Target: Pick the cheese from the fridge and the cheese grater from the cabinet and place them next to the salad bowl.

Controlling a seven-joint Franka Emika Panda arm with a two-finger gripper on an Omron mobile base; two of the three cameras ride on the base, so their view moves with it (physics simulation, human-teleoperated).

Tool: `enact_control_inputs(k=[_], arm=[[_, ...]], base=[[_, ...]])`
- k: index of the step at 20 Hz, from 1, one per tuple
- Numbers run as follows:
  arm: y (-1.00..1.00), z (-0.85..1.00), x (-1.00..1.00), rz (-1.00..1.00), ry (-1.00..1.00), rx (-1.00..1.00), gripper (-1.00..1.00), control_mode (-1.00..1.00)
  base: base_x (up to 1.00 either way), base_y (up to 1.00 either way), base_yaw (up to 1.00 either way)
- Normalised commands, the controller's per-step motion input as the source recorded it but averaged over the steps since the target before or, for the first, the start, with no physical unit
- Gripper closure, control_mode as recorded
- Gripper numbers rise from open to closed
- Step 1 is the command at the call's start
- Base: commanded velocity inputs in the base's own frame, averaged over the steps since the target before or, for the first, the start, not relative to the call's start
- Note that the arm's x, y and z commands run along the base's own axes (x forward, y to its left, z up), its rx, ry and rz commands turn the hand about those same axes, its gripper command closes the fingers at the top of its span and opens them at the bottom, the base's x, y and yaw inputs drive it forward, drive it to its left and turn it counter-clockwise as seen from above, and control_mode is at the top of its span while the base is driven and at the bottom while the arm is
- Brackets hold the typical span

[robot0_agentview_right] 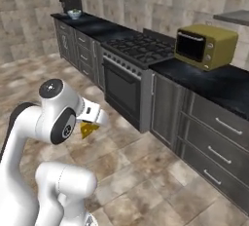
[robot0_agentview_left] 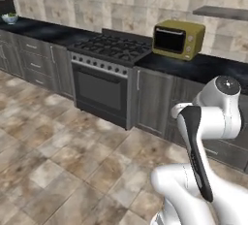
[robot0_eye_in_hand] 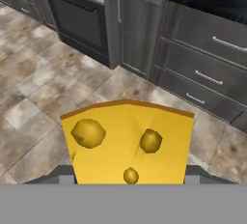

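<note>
We are carrying the cheese [robot0_eye_in_hand: 128, 143] in our claw [robot0_agentview_right: 90, 125], the jaws pinching the yellow wedge from both sides so that it is sitting right between the fingertips and standing up in front of the hand camera, its holes facing us. In the right base view the cheese is showing as a small yellow corner poking out just under the claw, which is hanging above the tiled floor [robot0_agentview_right: 146, 171], well in front of the oven [robot0_agentview_right: 124, 86]. Taking the oven as our mark: the olive-yellow microwave [robot0_agentview_left: 178, 39] is sitting on the dark counter [robot0_agentview_left: 203, 66] just to the oven's right, and the salad bowl [robot0_agentview_right: 74, 13] is resting on the same counter far off to the oven's left, well apart from our claw and the cheese.
</note>
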Motion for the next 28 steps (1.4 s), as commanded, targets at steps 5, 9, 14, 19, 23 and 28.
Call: enact_control_inputs(k=[5, 9, 14, 19, 23, 28], arm=[[0.0, 0.0, 0.0, 0.0, 0.0, 0.0, 1.0, 1.0], [0.0, 0.0, 0.0, 0.0, 0.0, 0.0, 1.0, 1.0], [0.0, 0.0, 0.0, 0.0, 0.0, 0.0, 1.0, 1.0], [0.0, 0.0, 0.0, 0.0, 0.0, 0.0, 1.0, 1.0], [0.0, 0.0, 0.0, 0.0, 0.0, 0.0, 1.0, 1.0], [0.0, 0.0, 0.0, 0.0, 0.0, 0.0, 1.0, 1.0]], base=[[1.0, 0.03, 0.3], [1.0, 0.35, 0.32], [1.0, 0.45, 0.35], [1.0, 0.13, 0.24], [1.0, 0.0, 0.11], [1.0, 0.06, 0.07]])
